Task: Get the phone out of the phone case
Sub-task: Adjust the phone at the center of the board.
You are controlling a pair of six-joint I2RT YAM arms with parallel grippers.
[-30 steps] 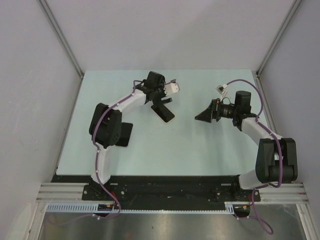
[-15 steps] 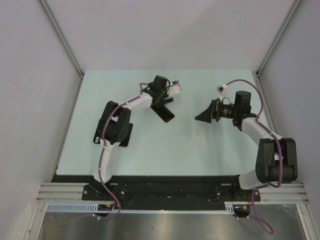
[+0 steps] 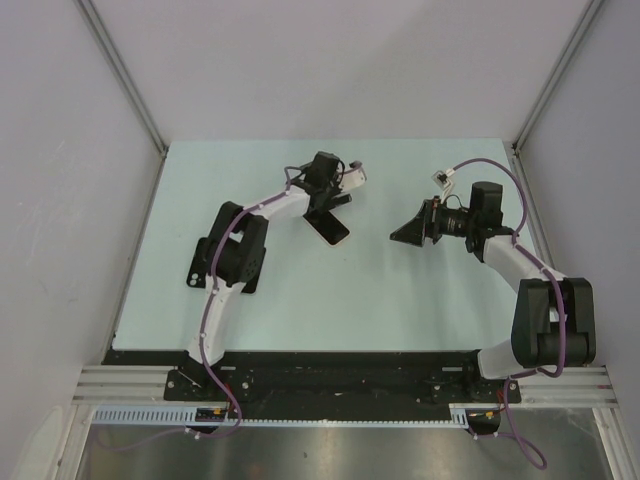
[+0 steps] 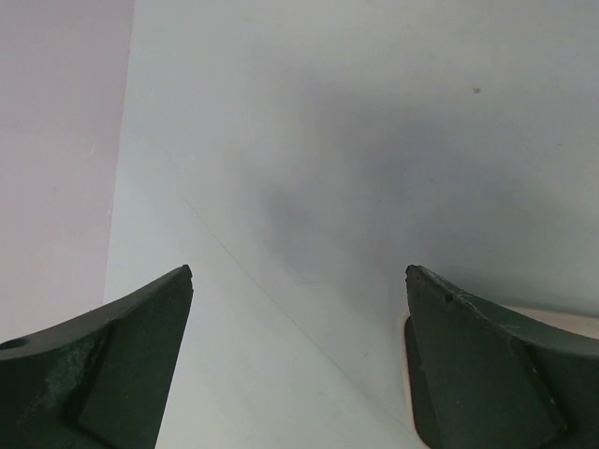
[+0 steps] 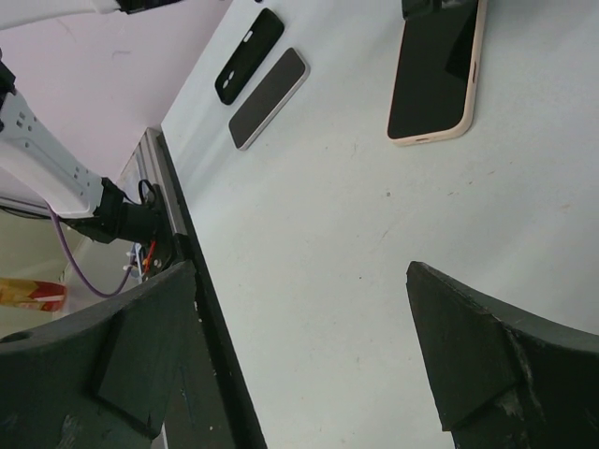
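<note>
From above, the phone (image 3: 328,227) lies screen up near the middle of the pale green surface (image 3: 400,300), seated in its peach phone case (image 3: 345,240). The left jaws hang over its 12 o'clock end; whether they touch it I cannot tell. The right jaws sit well apart at 3 o'clock, spread wide and empty. If only one end is worked, phone and case may skate or pivot together on the smooth top instead of parting. Plain grey walls (image 3: 330,70) close in three sides.

In the left wrist view, the left jaws gape wide with only bare surface between them. A sliver of peach rim shows at 4 o'clock, behind one finger. Closing from here would likely catch one edge or nothing.

In the right wrist view, the right jaws are wide open and empty, and the cased phone lies at 1 o'clock. A second phone (image 5: 270,84) and a black case (image 5: 248,56) rest at 11 o'clock, well clear. A low sweep by the left arm could still knock them. The top shows faint specks and ends in a dark rail (image 5: 201,309).
</note>
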